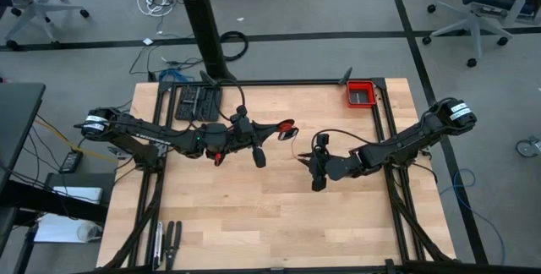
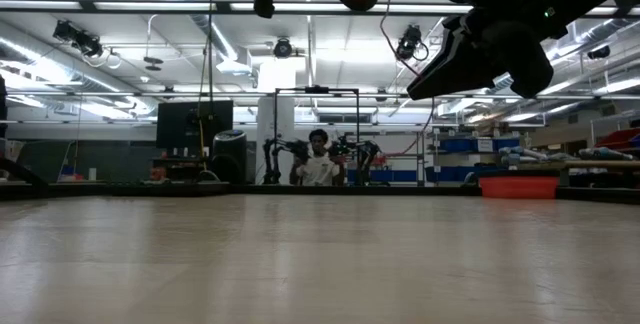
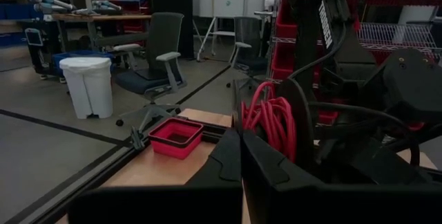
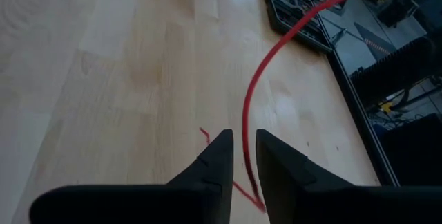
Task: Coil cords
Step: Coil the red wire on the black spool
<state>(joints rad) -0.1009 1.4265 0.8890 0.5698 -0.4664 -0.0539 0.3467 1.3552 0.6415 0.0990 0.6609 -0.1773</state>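
One red cord [image 3: 271, 122] coiled in a bundle at the clenched left gripper [image 1: 286, 128], its free strand [image 4: 257, 92] trailing between the slightly parted fingers of the right gripper [image 4: 243, 160], both raised above the table [image 1: 254, 223].

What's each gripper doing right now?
Left gripper: shut on the coiled bundle of red cord.
Right gripper: slightly open, the cord's free strand running between its fingers.
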